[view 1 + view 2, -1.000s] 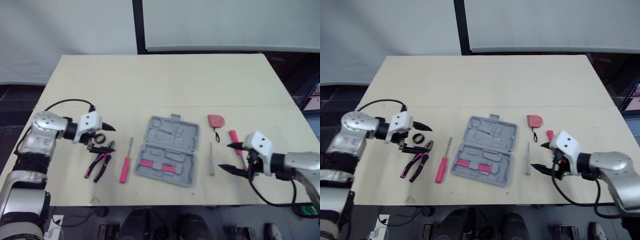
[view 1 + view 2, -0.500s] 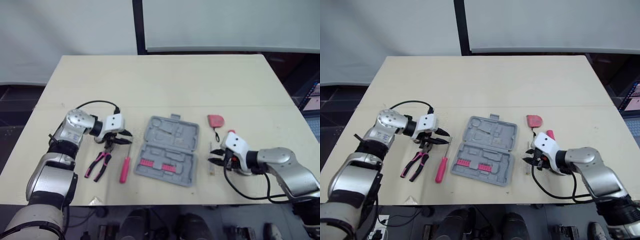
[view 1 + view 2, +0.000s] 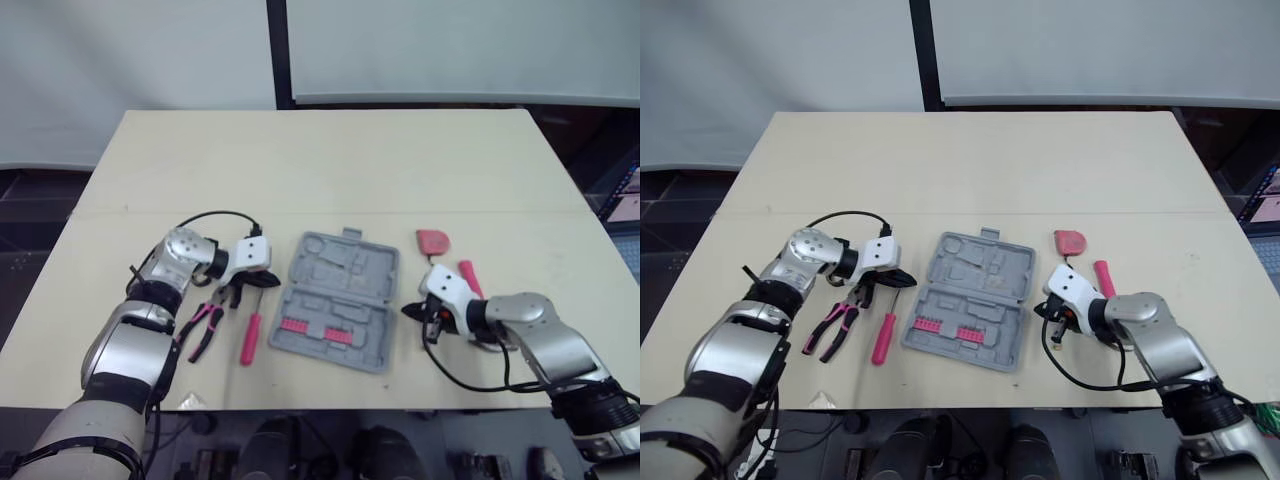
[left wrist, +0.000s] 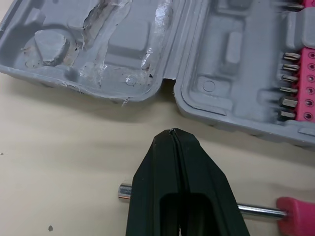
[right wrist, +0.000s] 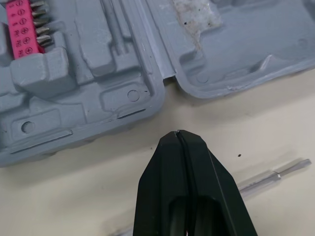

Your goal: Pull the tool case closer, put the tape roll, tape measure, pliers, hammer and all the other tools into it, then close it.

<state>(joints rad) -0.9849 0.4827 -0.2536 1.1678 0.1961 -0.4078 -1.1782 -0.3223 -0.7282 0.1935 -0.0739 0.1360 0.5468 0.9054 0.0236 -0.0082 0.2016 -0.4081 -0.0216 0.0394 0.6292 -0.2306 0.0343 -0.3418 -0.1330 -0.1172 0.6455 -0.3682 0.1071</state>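
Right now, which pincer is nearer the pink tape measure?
Right. The right pincer sits just robot-side of the tape measure; the left pincer lies beside the tool case.

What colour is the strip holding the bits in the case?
Pink; the strip in the grey case shows best in the right wrist view.

Two screwdrivers are lying out: pink screwdriver [image 3: 248, 340] under the left gripper [image 4: 171, 132], clear screwdriver [image 5: 273, 175] beside the right gripper [image 5: 177, 132]. One case [image 3: 340, 300], one pliers [image 3: 203, 325], one tape measure [image 3: 432, 240] and one hammer [image 3: 467, 274] are showing.
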